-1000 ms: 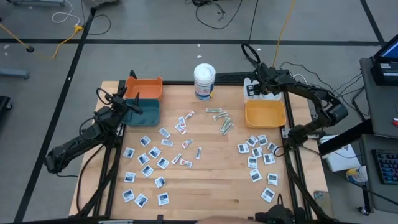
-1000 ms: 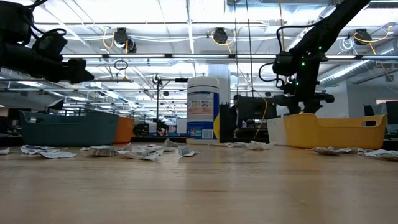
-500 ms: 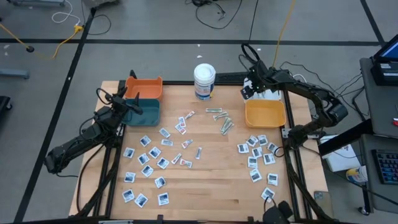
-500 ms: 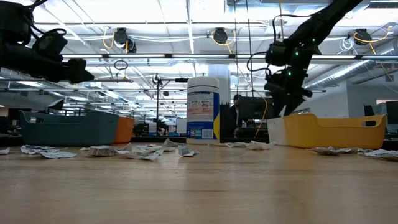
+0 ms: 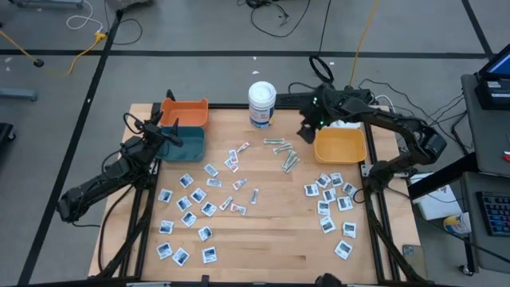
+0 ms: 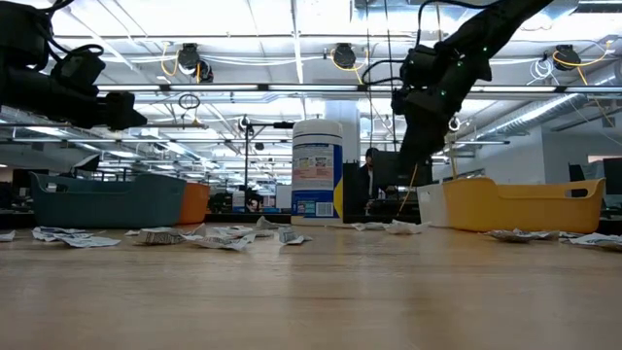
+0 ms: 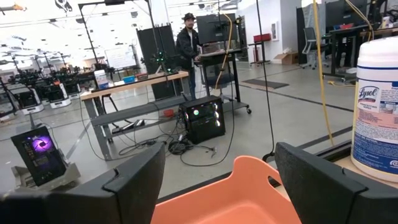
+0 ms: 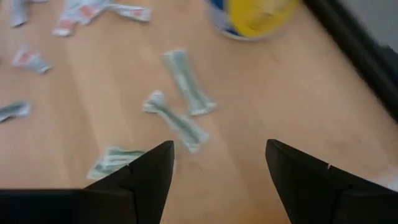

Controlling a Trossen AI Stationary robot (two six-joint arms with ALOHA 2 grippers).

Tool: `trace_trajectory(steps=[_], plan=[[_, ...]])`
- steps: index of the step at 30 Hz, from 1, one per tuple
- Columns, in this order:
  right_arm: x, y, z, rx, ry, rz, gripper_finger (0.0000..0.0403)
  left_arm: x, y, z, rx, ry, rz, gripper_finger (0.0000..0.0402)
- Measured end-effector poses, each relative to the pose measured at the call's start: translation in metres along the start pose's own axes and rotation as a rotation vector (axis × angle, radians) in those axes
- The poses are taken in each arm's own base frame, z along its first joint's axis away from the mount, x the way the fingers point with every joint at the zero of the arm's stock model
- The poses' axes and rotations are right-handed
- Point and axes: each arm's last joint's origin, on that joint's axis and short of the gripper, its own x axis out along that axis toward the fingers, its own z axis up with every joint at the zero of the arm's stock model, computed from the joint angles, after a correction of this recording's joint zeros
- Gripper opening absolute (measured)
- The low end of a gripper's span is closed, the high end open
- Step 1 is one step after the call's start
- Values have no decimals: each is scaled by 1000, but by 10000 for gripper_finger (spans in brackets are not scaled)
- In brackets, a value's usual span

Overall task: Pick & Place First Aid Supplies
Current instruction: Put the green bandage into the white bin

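The first aid supplies lie flat and scattered on the wooden table: square white-and-blue sachets to the left [image 5: 187,209] and right [image 5: 331,199], and narrow wrapped strips [image 5: 285,153] toward the far middle. My right gripper [image 5: 307,127] hovers open above the table beside the yellow bin's far-left corner. In the right wrist view, strips [image 8: 186,81] lie beyond its fingers [image 8: 217,149]. My left gripper [image 5: 169,135] waits open over the teal bin, facing the orange bin [image 7: 230,199] in its wrist view [image 7: 221,158].
Orange bin [image 5: 185,110] and teal bin [image 5: 185,143] stand at the far left. The yellow bin [image 5: 340,145] stands at the far right, with a white bin [image 5: 344,121] behind it under the right arm. A tall white tub [image 5: 261,104] stands at the far middle. People stand beyond the table.
My right gripper has swung from above the white bin at the far right corner toward the table's left, past the yellow bin's far-left corner, toward the strips near the tub. The left arm and the supplies have kept still.
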Motion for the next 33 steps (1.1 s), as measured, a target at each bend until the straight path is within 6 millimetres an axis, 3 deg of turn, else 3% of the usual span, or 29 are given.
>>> trace_trajectory(steps=[9, 14, 25, 33], plan=[[21, 30, 5, -173, -138, 49, 251, 0, 0, 0, 0, 0, 0, 308], [47, 40, 6, -256, -156, 29, 251, 0, 0, 0, 0, 0, 0, 308], [110, 36, -1, -293, -73, -27, 251, 0, 0, 0, 0, 0, 0, 308], [141, 27, 3, -269, -12, -115, 246, 0, 0, 0, 0, 0, 0, 308]])
